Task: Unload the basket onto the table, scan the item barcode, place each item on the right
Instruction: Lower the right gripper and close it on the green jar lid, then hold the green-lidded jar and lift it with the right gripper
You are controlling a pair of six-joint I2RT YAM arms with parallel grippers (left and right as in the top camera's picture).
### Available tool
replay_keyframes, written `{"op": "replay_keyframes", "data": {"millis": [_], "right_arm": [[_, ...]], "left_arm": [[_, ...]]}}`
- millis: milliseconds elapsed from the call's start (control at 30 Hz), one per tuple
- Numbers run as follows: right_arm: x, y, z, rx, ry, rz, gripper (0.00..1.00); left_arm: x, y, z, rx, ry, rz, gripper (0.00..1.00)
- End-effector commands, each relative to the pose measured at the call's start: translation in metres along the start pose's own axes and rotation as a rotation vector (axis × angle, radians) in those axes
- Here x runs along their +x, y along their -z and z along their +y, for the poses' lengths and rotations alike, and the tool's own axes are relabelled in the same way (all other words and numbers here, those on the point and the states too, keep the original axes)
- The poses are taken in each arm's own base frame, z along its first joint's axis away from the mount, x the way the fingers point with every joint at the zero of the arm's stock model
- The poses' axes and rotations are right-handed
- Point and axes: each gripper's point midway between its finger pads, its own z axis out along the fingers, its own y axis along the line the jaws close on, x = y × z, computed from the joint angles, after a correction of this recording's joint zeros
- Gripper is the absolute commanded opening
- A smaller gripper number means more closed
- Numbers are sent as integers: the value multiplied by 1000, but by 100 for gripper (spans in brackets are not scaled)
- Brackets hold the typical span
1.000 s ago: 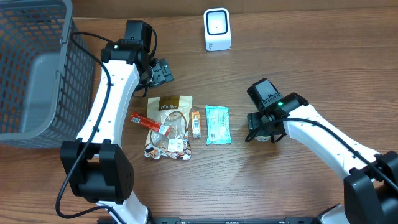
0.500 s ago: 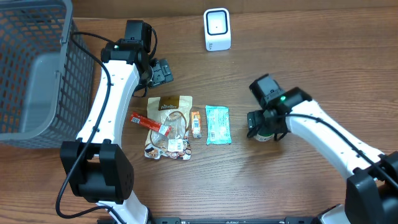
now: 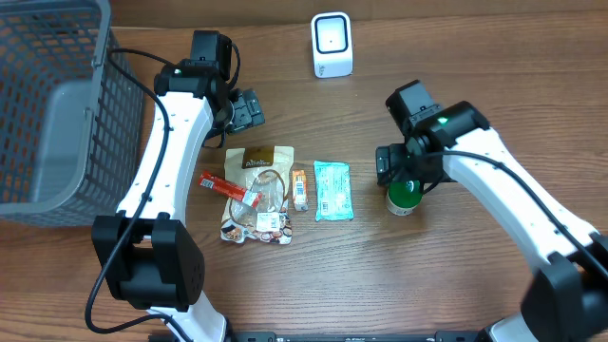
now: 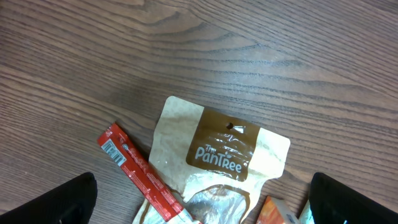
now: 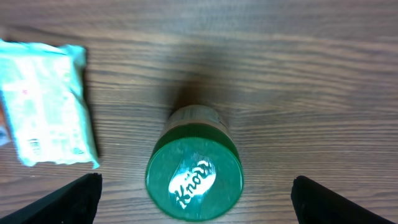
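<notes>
Having released the jar (image 5: 194, 179), right hand (image 5: 198, 199) lifted

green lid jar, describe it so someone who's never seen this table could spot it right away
On the wooden table, find the row of flat snack packets in the middle. Just right of the last one, a pale teal packet, stands the small jar. It is the only upright, round thing there, topped by a bright green lid with white lettering.

Mock shop checkout: plastic basket (image 3: 43, 57), white scanner (image 3: 332, 44), packaged snacks (image 3: 258, 190) on wooden table (image 3: 494, 66)
</notes>
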Motion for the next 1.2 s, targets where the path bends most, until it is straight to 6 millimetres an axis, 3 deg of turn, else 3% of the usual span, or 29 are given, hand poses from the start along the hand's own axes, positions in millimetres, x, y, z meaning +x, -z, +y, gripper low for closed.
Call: {"op": "replay_keyframes", "data": {"millis": [0, 167, 433, 667, 1167], "right_arm": [[1, -21, 2, 19, 1, 62, 98], [12, -39, -1, 52, 0, 139, 96], [20, -45, -4, 66, -24, 166, 95], [31, -64, -6, 62, -24, 177, 95], [29, -88, 0, 20, -28, 129, 95]], "left_arm": [[-5, 9, 0, 4, -9, -30, 100], [-5, 9, 0, 4, -9, -30, 100], [-5, 9, 0, 4, -9, -30, 100], [-5, 9, 0, 4, -9, -30, 100], [-5, 9, 0, 4, -9, -30, 100]]}}
